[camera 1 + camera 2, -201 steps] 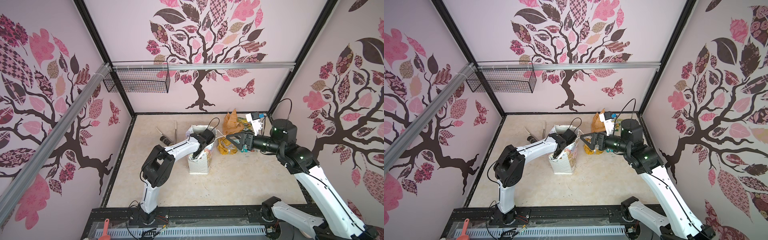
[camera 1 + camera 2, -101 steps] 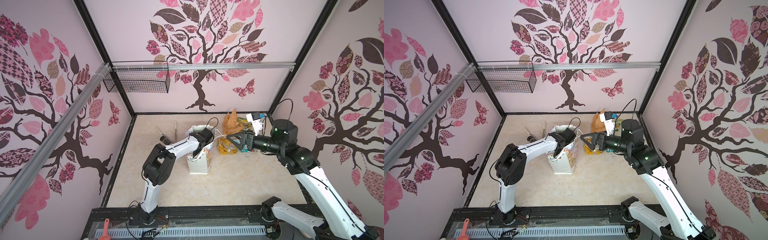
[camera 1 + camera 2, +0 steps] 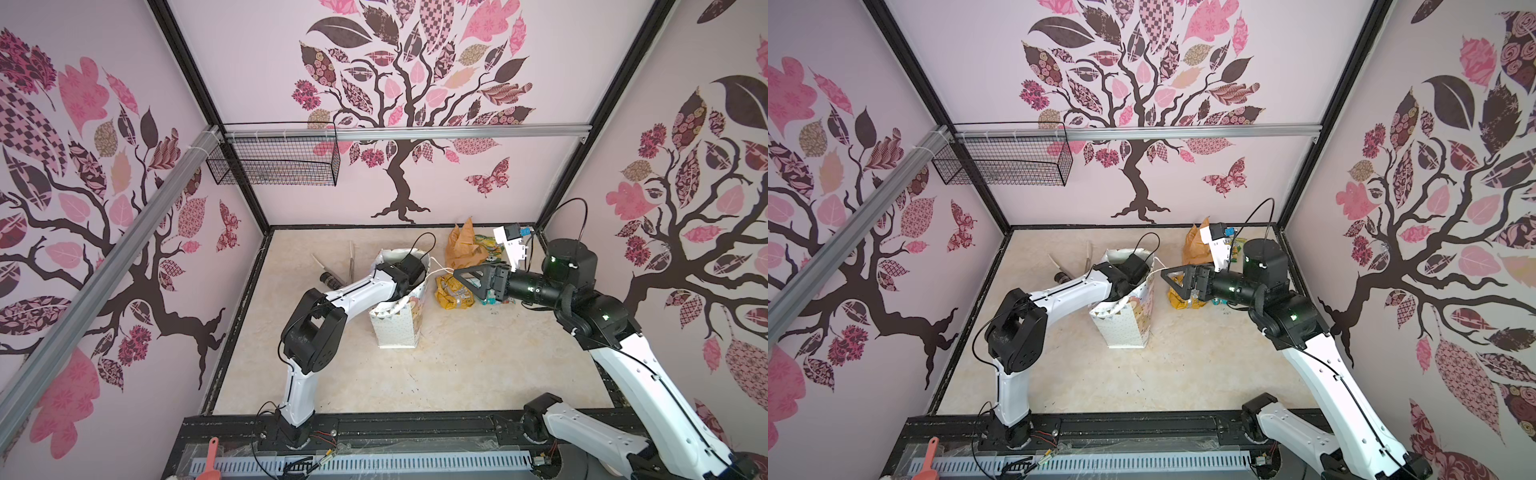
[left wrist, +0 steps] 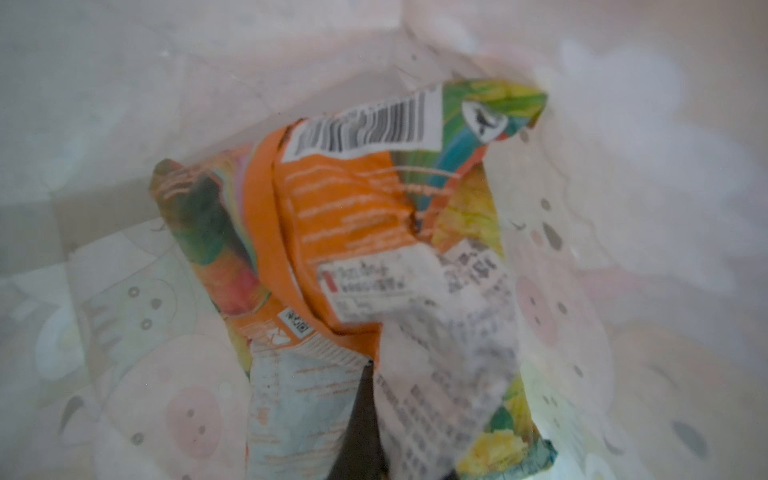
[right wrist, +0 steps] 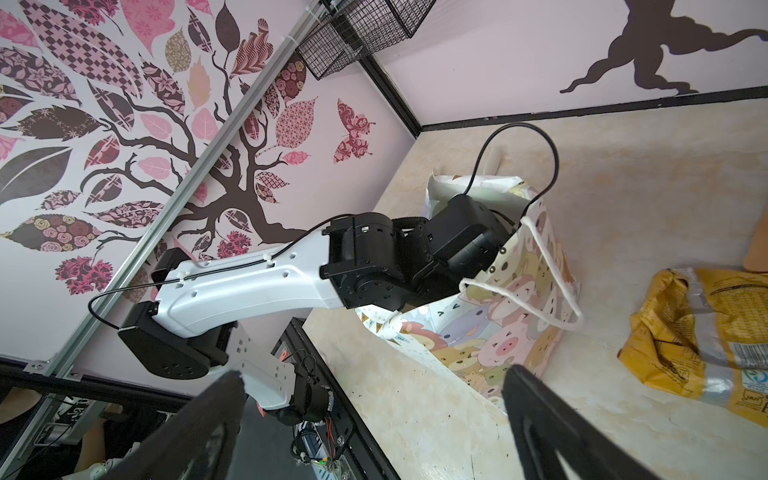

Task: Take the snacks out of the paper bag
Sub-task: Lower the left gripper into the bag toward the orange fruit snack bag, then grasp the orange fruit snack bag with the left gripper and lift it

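The white paper bag (image 3: 397,328) (image 3: 1125,328) stands mid-table, its cord handles loose. My left arm reaches down into its mouth, so in both top views the left gripper is hidden by the bag. In the left wrist view that gripper (image 4: 365,395) is shut on an orange snack packet (image 4: 332,216), which creases around the dark fingers against the bag's inner wall (image 4: 124,124). My right gripper (image 3: 469,278) (image 5: 374,374) hangs open and empty just right of the bag. On the table beyond it lie a mustard-yellow packet (image 3: 453,293) (image 5: 685,332), a teal packet (image 3: 496,297) and a green-and-yellow one (image 3: 484,241).
Crumpled tan-brown paper (image 3: 461,245) sits at the back right beside the snacks. A dark cylinder (image 3: 330,280) and thin sticks (image 3: 352,259) lie behind the bag on the left. A wire basket (image 3: 274,162) hangs on the back wall.
My left gripper has closed inside the bag, pinching the orange packet. The bag and the right arm have hardly moved.
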You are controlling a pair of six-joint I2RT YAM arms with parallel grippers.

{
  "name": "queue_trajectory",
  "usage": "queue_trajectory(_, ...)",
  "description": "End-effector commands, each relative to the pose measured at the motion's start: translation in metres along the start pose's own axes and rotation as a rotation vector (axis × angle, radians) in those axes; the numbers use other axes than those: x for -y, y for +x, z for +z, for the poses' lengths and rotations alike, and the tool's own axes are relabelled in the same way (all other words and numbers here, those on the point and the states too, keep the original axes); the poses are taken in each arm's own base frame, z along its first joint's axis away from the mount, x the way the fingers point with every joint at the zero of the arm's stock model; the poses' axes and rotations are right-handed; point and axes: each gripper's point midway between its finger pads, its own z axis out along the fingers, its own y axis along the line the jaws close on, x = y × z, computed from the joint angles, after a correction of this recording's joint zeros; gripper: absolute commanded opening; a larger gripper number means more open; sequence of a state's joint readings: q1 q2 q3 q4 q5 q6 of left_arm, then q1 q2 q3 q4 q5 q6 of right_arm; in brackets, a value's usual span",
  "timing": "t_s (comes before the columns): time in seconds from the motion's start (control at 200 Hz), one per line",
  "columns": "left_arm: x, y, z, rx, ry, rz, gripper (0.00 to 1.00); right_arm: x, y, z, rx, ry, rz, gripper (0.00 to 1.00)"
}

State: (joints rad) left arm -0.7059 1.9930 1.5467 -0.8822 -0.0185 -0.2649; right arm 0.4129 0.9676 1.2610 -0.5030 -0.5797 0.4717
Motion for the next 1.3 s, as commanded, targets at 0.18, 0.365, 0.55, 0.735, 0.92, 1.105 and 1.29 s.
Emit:
queue_trajectory(0.18, 0.007, -0.016, -0.048, 0.072, 0.032, 0.006, 0.00, -0.004, -0.001, -0.003, 0.019, -0.010, -0.007, 1.00)
queue_trajectory(0.365, 0.007, -0.024, -0.069, 0.121, 0.035, 0.006, 0.00, 0.007, 0.002, 0.001, 0.014, 0.028, 0.022, 1.00)
queue_trajectory(0.55, 0.008, -0.031, -0.088, 0.170, 0.041, 0.006, 0.00, 0.012, 0.005, 0.004, -0.003, 0.038, 0.039, 1.00)
queue_trajectory(0.735, 0.009, -0.039, -0.111, 0.223, 0.055, 0.003, 0.00, 0.013, 0.006, 0.006, -0.010, 0.041, 0.046, 1.00)
queue_trajectory(0.92, 0.011, -0.044, -0.132, 0.261, 0.064, 0.007, 0.00, 0.014, 0.007, 0.006, -0.012, 0.042, 0.050, 1.00)
queue_trajectory(1.105, 0.011, -0.047, -0.152, 0.303, 0.062, 0.012, 0.00, 0.015, 0.008, 0.007, -0.015, 0.042, 0.053, 1.00)
queue_trajectory(1.29, 0.010, -0.050, -0.170, 0.339, 0.051, 0.018, 0.00, 0.016, 0.009, 0.007, -0.017, 0.045, 0.056, 1.00)
